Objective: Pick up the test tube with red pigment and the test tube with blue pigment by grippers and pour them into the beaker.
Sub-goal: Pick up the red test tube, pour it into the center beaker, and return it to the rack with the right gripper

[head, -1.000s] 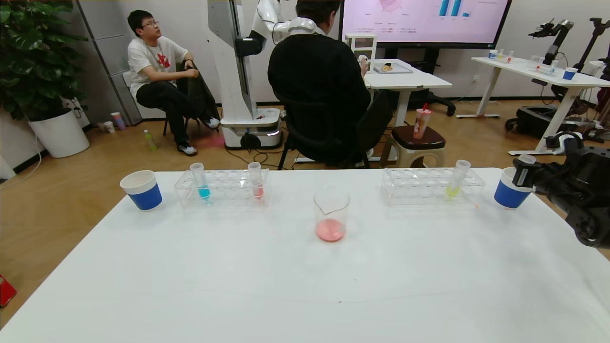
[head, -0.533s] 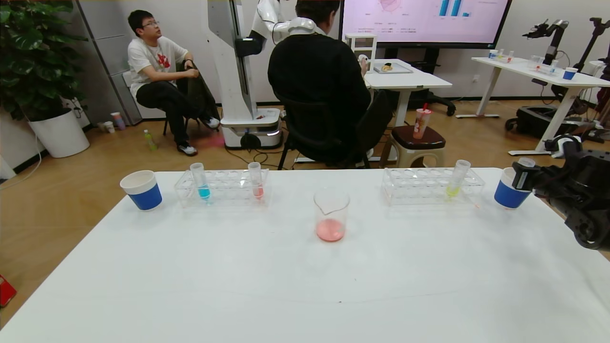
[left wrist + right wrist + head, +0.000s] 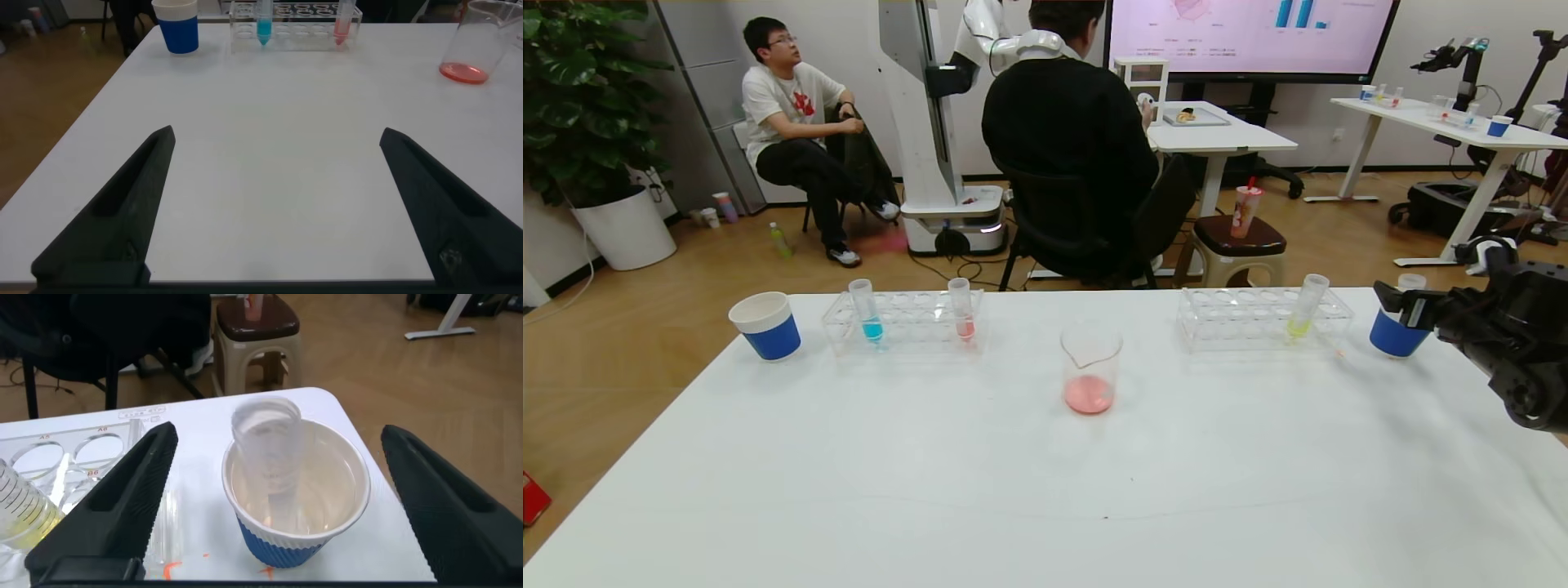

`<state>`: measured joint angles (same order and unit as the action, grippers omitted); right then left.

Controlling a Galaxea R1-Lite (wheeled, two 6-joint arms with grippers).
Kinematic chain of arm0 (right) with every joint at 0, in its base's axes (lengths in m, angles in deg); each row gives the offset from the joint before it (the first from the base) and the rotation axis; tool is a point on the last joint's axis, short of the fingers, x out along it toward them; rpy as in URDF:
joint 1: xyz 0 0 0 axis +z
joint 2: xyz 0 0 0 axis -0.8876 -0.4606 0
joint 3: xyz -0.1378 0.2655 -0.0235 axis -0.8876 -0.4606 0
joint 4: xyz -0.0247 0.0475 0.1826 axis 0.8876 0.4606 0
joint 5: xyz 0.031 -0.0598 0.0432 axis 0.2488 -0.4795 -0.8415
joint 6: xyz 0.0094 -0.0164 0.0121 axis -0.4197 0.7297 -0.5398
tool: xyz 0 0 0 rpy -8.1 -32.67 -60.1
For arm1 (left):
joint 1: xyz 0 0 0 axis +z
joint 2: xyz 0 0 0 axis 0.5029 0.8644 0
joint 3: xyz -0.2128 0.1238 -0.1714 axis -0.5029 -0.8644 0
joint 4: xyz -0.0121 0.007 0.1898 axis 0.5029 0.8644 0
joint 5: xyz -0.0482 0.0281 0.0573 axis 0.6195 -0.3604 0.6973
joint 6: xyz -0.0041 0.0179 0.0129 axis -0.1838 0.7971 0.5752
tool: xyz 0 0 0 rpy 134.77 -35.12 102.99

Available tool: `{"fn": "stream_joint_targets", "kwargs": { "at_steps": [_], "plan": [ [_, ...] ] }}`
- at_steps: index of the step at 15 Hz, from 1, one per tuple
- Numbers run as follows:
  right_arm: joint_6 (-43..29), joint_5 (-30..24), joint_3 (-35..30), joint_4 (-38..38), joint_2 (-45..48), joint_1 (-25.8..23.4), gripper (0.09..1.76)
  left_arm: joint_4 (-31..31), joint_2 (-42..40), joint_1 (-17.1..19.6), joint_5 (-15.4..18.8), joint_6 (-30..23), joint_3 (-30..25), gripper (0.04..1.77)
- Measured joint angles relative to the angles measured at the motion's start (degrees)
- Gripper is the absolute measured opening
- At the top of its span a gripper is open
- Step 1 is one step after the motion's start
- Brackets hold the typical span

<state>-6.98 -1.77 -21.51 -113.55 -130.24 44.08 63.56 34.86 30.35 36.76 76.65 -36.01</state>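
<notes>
Tube (image 3: 267,449) stood loose in cup (image 3: 298,508), R gripper (image 3: 274,498) wide open over it; L gripper (image 3: 274,204) open too, low over table (image 3: 270,163)

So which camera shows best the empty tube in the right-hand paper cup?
Right wrist view: the empty tube stands inside the paper cup. Head view shows only its top behind the right gripper. Left wrist view misses it.

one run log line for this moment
right gripper: open over right paper cup | empty tube: in cup | beaker: pink liquid | left gripper: open, idle
</notes>
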Motion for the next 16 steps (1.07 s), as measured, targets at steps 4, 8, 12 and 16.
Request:
{"fn": "stream_joint_targets", "kwargs": {
  "at_steps": [4,8,12,16],
  "plan": [
    [0.09,0.13,0.61,-1.29,0.17,1.49,1.74,-0.02,0.0,0.0,0.05,0.05,0.0,1.75],
    [0.04,0.77,1.68,2.21,4.02,7.63,1.74,-0.02,0.0,0.0,0.02,0.05,0.0,1.75],
    [-0.11,5.89,1.6,7.24,10.92,17.9,1.74,-0.02,0.0,0.0,0.02,0.02,0.0,1.75],
    [-0.11,6.49,-3.44,7.47,20.1,20.53,1.74,0.0,0.0,0.02,0.02,0.0,0.0,1.75]
  ]
}}
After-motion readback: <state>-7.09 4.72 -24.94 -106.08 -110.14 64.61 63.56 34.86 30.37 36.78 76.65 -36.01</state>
